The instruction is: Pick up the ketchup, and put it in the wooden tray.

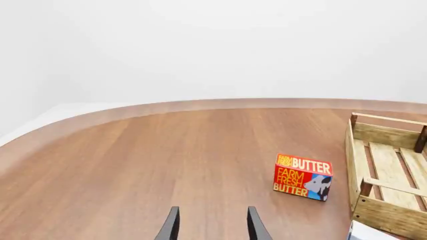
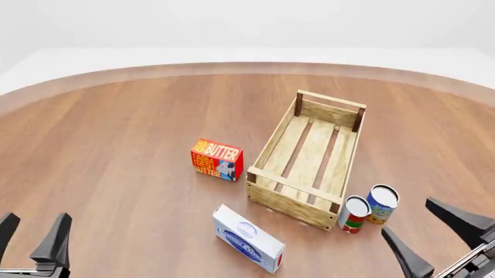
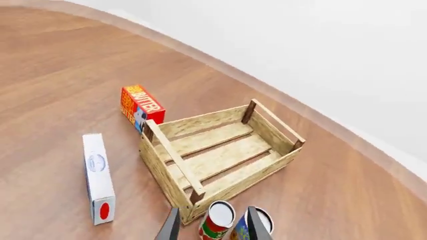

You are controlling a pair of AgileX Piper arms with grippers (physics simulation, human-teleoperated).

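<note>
- The right gripper [image 2: 432, 236] is spread wide and holds nothing. It hangs low over the near right of the desk [image 2: 116, 145], touching nothing.
- Just ahead of it stand two cans side by side, a red-and-green can [image 2: 354, 215] and a blue can [image 2: 382, 204]. Both are upright beside the near right corner of the wooden tray [image 2: 298, 204].
- The left gripper [image 2: 31, 236] is also spread and empty, at the near left, well apart from everything.
- The tray lies slantwise in the middle and looks empty. A butter box [image 2: 217, 160] stands just left of it, and a flat white box [image 2: 247, 238] lies in front.
- I cannot tell from any view where the ketchup is.
- Judgement: the step in hand is finding the ketchup.
- To do it well, do not take the red-and-green can for the ketchup.
- Keep the gripper spread and clear of the cans. Close it only once the ketchup is plainly between the fingers.
</note>
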